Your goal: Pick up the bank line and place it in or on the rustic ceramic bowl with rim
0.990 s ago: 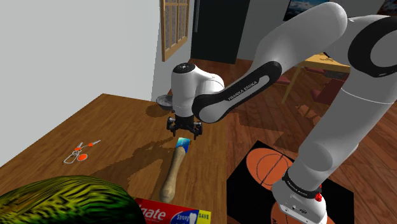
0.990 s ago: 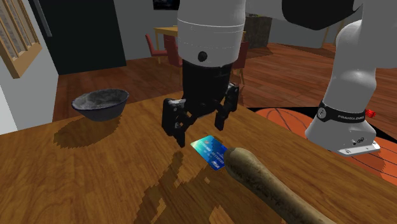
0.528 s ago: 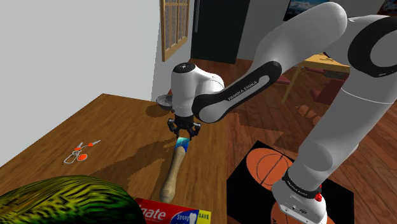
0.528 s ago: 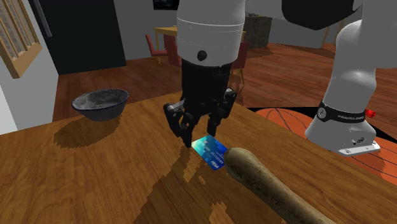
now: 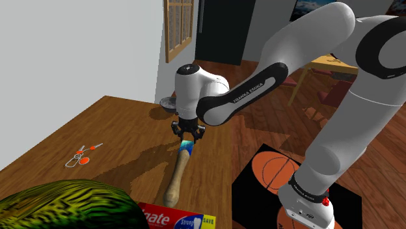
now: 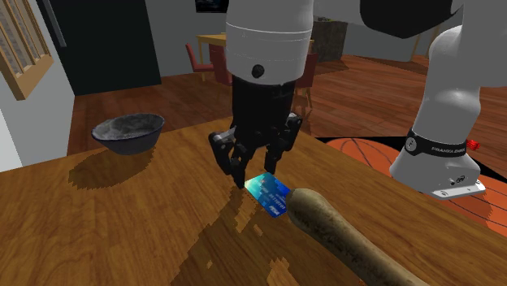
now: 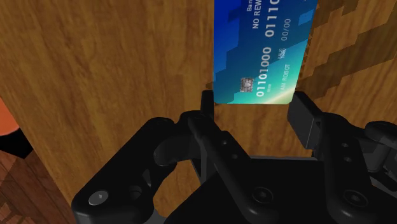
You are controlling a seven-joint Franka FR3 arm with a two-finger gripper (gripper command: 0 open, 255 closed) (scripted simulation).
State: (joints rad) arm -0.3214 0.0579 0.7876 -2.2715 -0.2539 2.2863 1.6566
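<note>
Blue bank card [image 7: 264,57] lying flat on the bench [image 6: 97,227], its far end at the tip of a wooden handle [image 6: 349,240], well apart from the grey bowl [image 6: 127,132]. The end effector [image 7: 252,108] is closed across the card's free end, its fingers pressing both long edges. Expect a light, thin, stiff, slick card. You grip it only by its edges, so lift gently.

My wooden bench [image 5: 123,127] carries a long brown wooden handle [image 5: 174,179] lying along its right side, with a red toothpaste box [image 5: 170,216] just beside its near end. A green striped rounded thing [image 5: 62,205] sits at the near left. A small orange-and-white item [image 5: 83,155] lies well apart, farther left.
</note>
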